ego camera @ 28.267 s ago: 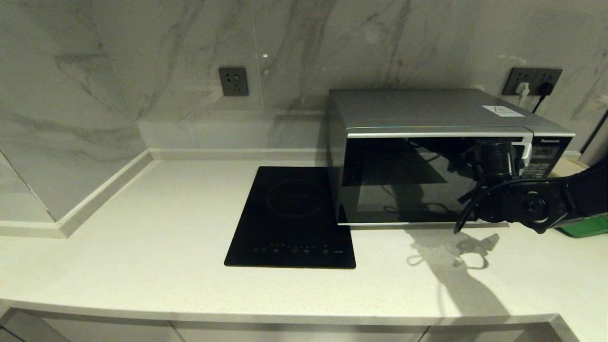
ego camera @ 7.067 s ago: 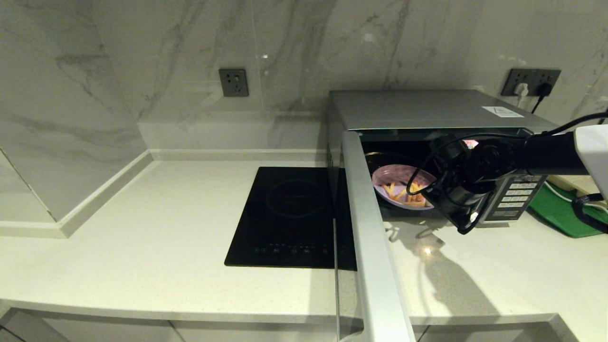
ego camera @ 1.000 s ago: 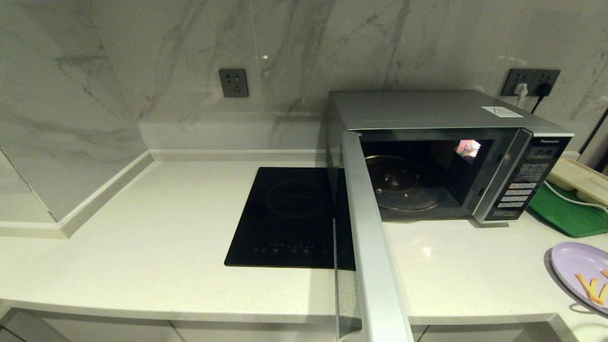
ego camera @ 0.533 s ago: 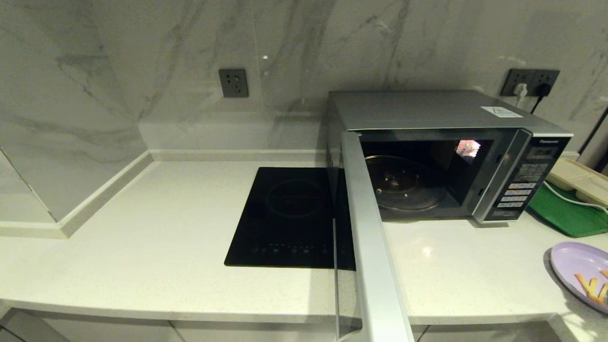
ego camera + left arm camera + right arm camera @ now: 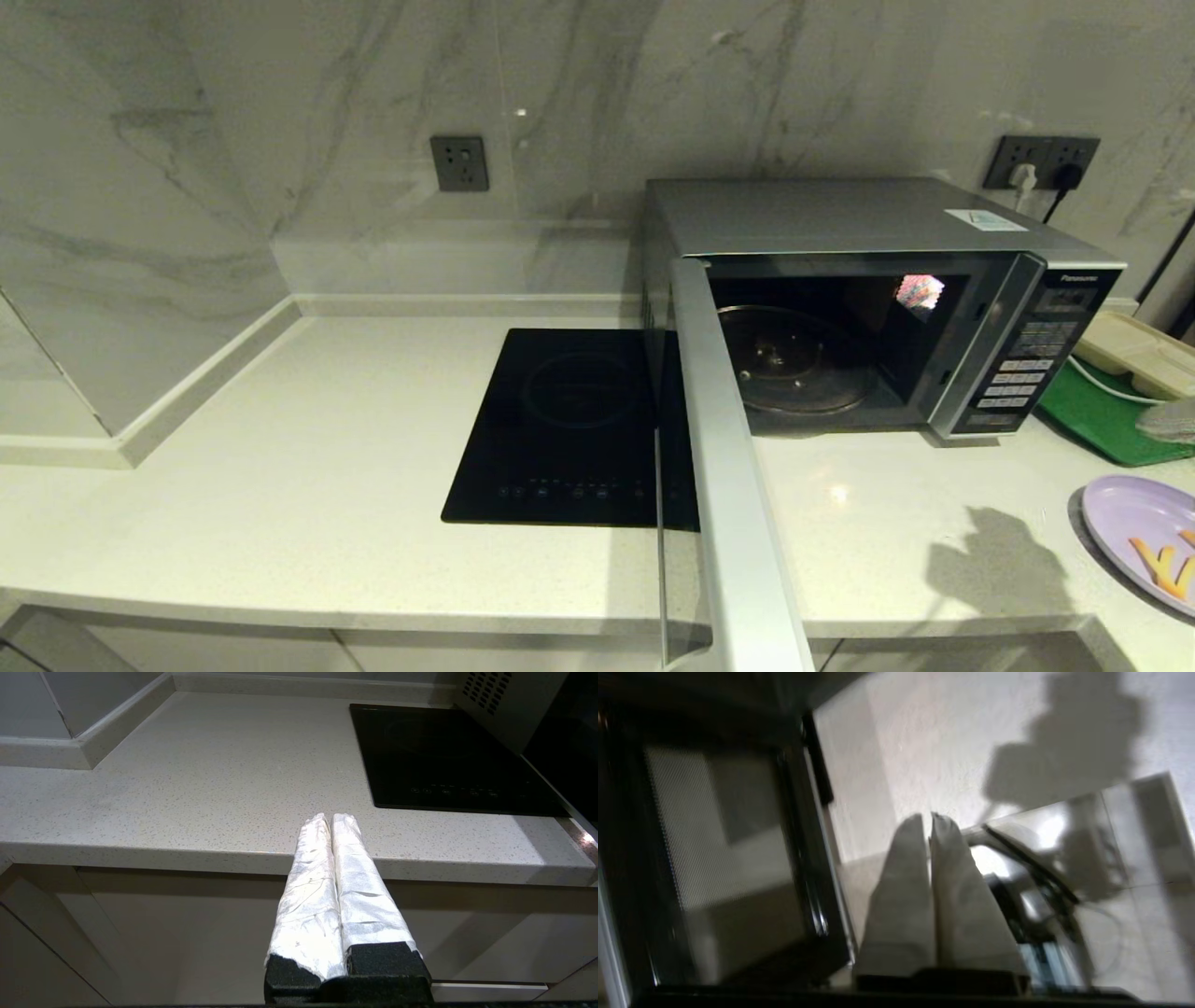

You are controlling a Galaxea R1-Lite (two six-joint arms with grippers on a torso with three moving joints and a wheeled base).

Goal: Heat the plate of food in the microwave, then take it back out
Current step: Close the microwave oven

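The microwave [image 5: 840,217] stands at the back right of the counter with its door [image 5: 728,485] swung wide open towards me. Its glass turntable [image 5: 794,359] is bare. The lilac plate of food [image 5: 1141,537] rests on the counter at the far right, near the front edge, partly cut off. My right gripper [image 5: 1167,422] shows as a blurred pale tip at the right edge, above and behind the plate. In the right wrist view my right gripper [image 5: 929,819] is shut and empty, beside the dark door [image 5: 714,858]. My left gripper [image 5: 329,819] is parked, shut, below the counter's front edge.
A black glass cooktop [image 5: 574,425] lies left of the microwave, partly behind the open door. A green flat tray [image 5: 1102,420] with a beige compartment tray [image 5: 1134,350] on it sits right of the microwave. Wall sockets [image 5: 1041,159] are behind.
My right gripper's tip has come into the head view at the right edge, and its shadow now falls on the counter in front of the microwave. The plate stays put.
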